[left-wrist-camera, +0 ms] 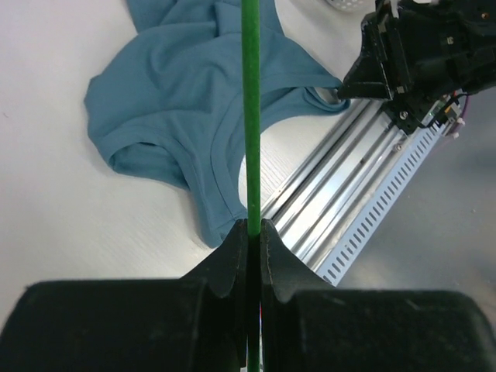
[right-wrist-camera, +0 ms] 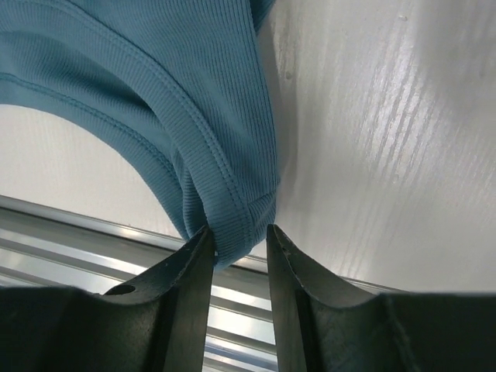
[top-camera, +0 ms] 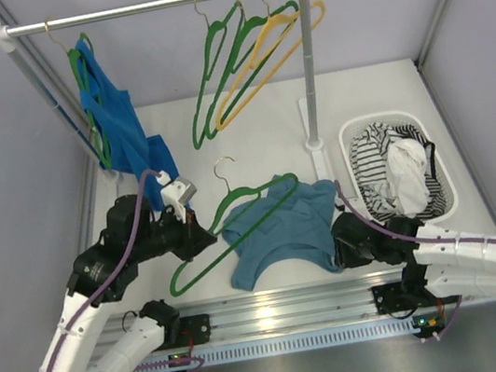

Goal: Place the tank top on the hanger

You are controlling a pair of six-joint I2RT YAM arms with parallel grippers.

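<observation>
five hangers (top-camera: 234,215), two blue garments (top-camera: 278,228)

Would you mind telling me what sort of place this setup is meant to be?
Probably a lab mock-up of a laundry corner: a clothes rail hung with hangers, a white laundry basket of clothes, and a white table walled by plain panels.

The left arm is reaching in from the near-left corner of the tabletop, its left gripper (left-wrist-camera: 254,232) pinching tight on a hanger (left-wrist-camera: 250,116) rod. The right arm is lying low along the near edge, its right gripper (right-wrist-camera: 236,236) straddling a tank top (right-wrist-camera: 225,198) strap, fingers not fully together.
</observation>
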